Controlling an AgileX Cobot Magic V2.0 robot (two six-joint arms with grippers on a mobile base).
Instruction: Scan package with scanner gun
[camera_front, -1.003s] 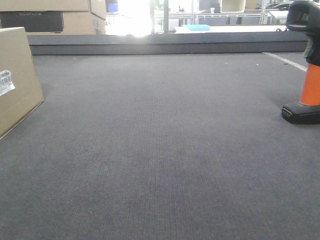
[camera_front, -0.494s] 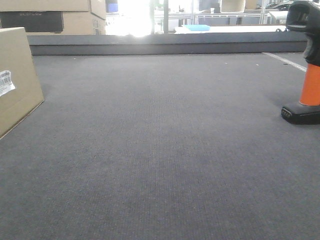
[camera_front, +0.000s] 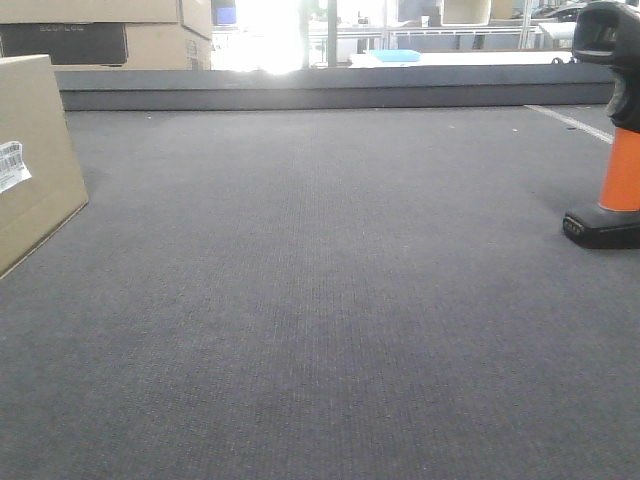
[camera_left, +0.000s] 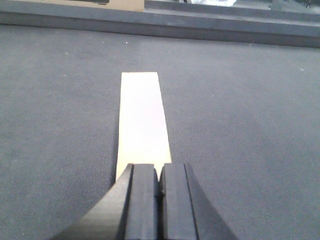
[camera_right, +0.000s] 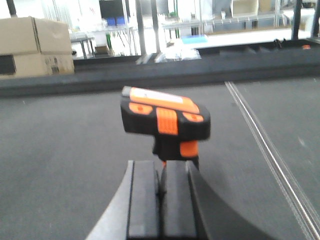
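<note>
Your left gripper (camera_left: 159, 200) and right gripper (camera_right: 161, 205) both sit with fingers pressed together, empty; the package (camera_front: 30, 160) stands at frame left, the scanner gun (camera_front: 612, 130) upright at right edge; nothing grasped yet, so spread the right fingers for the orange handle.

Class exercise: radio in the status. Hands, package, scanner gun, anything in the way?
Both hands shut, empty: left hand on near side of package, right hand on near side of scanner gun. Scanner upright. Mat between them shows nothing in the way.

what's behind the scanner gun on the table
Behind the scanner gun lie bare grey mat and a dark raised table edge, with stacked cardboard boxes beyond. The strip directly behind the scanner is hidden.
</note>
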